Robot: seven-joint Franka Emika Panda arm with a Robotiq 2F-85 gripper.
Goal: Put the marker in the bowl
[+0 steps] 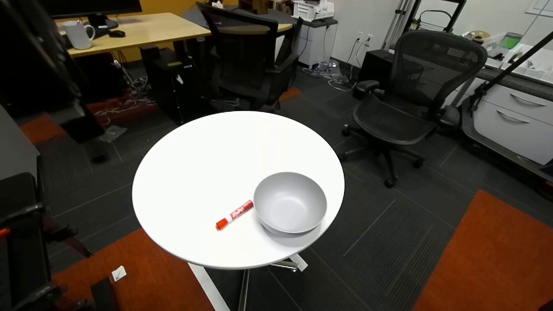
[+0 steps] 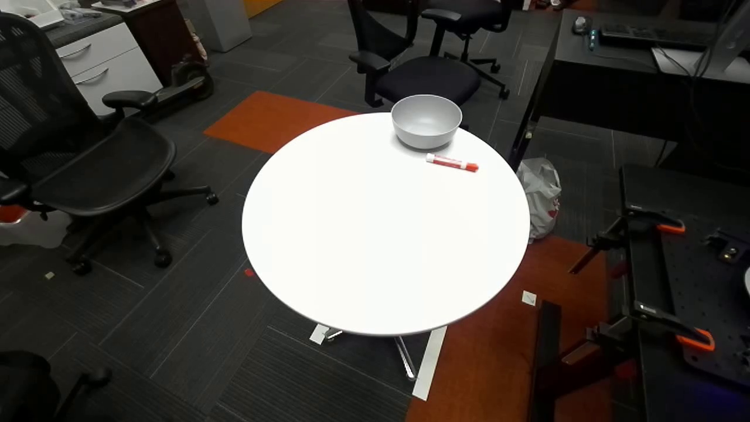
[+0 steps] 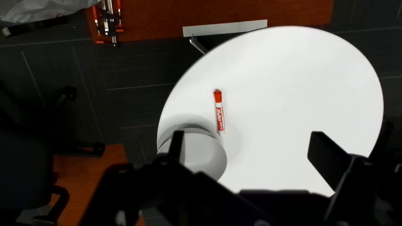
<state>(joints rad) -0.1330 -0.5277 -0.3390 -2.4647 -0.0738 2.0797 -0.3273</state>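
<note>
The red marker (image 1: 234, 215) with a whitish end lies flat on the round white table close beside the bowl. It also shows in an exterior view (image 2: 452, 163) and in the wrist view (image 3: 219, 113). The grey bowl (image 1: 290, 203) stands upright near the table's edge and holds nothing that I can see. It also shows in an exterior view (image 2: 426, 122). In the wrist view the bowl (image 3: 204, 153) is partly hidden behind one finger. My gripper (image 3: 246, 135) is wide open and empty, well above the table, with the marker lying ahead of its fingertips.
The round white table (image 1: 207, 164) bears the marker and bowl. A dark, blurred part of the arm (image 1: 65, 86) hangs at the upper left in an exterior view. Black office chairs (image 1: 414, 86) and a desk (image 1: 151, 28) stand around. A black bench with orange-tipped clamps (image 2: 650, 281) stands beside the table.
</note>
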